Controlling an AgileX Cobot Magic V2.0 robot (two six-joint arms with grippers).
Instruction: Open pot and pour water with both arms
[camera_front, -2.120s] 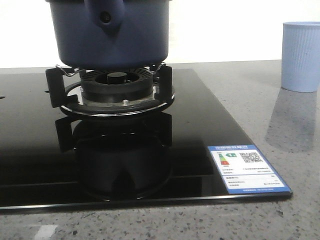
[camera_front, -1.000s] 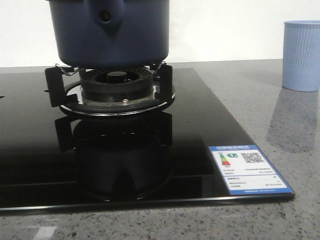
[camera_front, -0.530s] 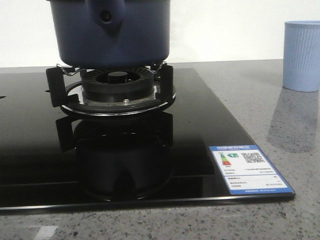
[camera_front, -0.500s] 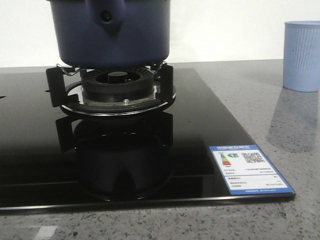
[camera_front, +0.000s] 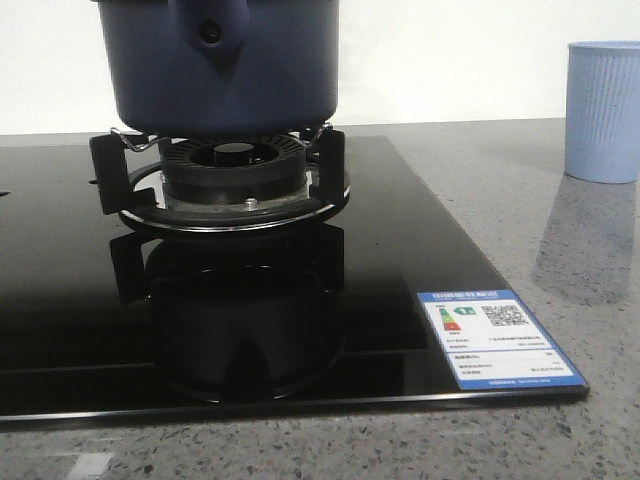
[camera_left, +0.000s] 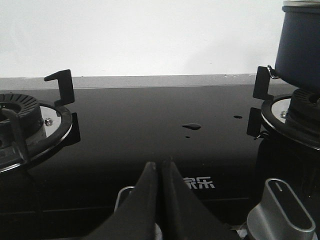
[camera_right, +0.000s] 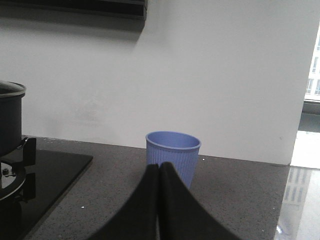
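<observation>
1. Front view: the pot (camera_front: 222, 65) sits at the upper left of the frame on the burner grate (camera_front: 225, 175), its top cut off by the frame edge. The pale blue cup (camera_front: 603, 110) stands at the far right on the counter (camera_front: 520, 190), well apart from the pot. Compared with the pictures of the last two seconds, nothing has shifted beyond a slight camera wobble, and neither arm shows here. My reading is that the task has not really begun.

2. Left wrist view: the left gripper (camera_left: 159, 175) at bottom centre has its fingers pressed together, holding nothing, low over the black glass hob (camera_left: 150, 115). The pot is at the upper right edge, apparently with its lid on. A stove knob (camera_left: 277, 210) lies at lower right.

3. Right wrist view: the right gripper (camera_right: 159, 180) is likewise closed and empty, pointing at the cup in mid-frame. The pot peeks in at the left edge.
</observation>
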